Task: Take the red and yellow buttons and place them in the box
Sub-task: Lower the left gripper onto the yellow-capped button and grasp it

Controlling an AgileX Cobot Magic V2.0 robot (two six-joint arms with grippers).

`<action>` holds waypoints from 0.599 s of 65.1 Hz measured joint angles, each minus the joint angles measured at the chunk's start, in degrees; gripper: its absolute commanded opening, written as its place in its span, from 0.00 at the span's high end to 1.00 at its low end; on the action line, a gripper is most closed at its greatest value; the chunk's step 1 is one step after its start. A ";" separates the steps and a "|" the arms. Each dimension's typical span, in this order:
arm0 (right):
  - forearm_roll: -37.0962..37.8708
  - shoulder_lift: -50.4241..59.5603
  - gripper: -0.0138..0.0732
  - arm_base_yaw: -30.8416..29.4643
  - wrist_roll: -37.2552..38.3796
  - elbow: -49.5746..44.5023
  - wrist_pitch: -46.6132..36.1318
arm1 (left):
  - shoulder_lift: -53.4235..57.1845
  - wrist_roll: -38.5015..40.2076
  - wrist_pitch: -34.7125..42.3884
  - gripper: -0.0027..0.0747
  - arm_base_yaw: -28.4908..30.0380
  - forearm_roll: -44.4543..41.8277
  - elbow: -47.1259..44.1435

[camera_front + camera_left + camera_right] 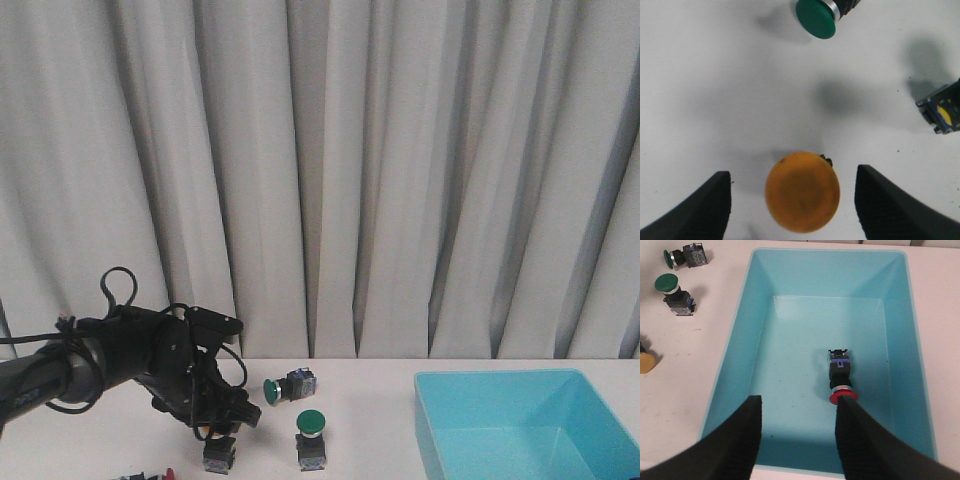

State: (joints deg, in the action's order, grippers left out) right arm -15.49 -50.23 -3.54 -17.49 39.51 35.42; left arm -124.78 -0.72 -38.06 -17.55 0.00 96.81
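No legible text, label, brand, number or sign in any view. The button bodies carry small marked patches, e.g. on the red button (841,375) lying in the box (735,340), too small and blurred to read.

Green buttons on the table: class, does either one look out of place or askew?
Yes. One green button lies tipped on its side, cap facing sideways, while the other green button stands upright, cap on top. Neither looks damaged.
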 measured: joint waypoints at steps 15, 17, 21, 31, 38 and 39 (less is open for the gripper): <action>0.00 0.00 0.45 0.00 0.00 0.00 -0.50 | -3.89 0.19 -0.44 0.32 0.00 2.64 1.63; 0.00 0.00 0.45 0.00 0.00 0.00 -0.50 | -4.19 0.27 -0.44 0.33 0.00 2.64 1.63; 0.00 0.00 0.45 0.00 0.00 0.00 -0.50 | -4.67 0.72 -0.38 0.36 0.00 2.64 1.70; 0.00 0.00 0.47 0.00 0.00 0.00 -0.62 | -4.89 1.50 0.12 0.48 0.00 2.64 1.70; 0.00 0.00 0.47 0.00 0.00 0.00 -0.61 | -4.89 1.56 0.92 0.60 0.00 2.64 1.70; 0.00 0.00 0.48 0.00 0.00 0.00 -0.61 | -4.89 1.56 1.04 0.62 0.00 2.64 1.70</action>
State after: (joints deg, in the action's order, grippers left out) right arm -15.49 -50.23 -3.54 -17.49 39.51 34.81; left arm -129.67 0.84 -37.02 -17.55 2.64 98.51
